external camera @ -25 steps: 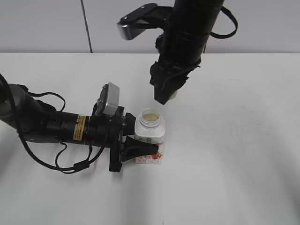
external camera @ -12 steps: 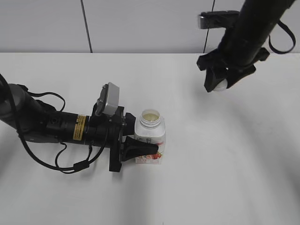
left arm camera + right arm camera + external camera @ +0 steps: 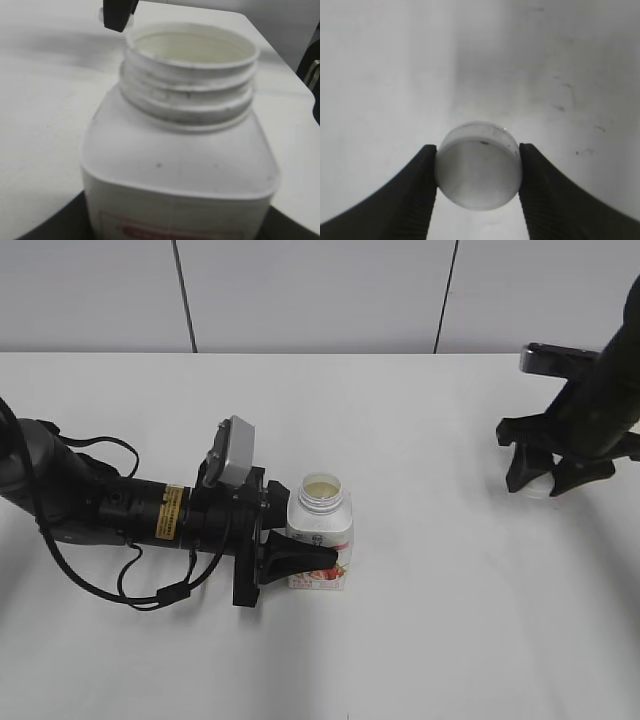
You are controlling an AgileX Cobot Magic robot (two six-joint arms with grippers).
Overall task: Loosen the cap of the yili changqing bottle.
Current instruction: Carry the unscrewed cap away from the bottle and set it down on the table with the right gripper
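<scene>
White plastic, the bottle stood uncapped, clamped by the left gripper to steady it. Far right, the right gripper pinched the cap low over the bench, likely to set it down.

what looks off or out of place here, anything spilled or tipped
Nothing spilled or tipped. The yili changqing bottle stands upright in the left claw, neck open; its cap sits far right, pinched in the right claw.

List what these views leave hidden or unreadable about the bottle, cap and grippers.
- Bottle label: the exterior view shows it too small; the left wrist view cuts it off at the bottom edge.
- Cap: whether it touches the table cannot be told.
- Left gripper: its far finger is hidden behind the bottle.
</scene>
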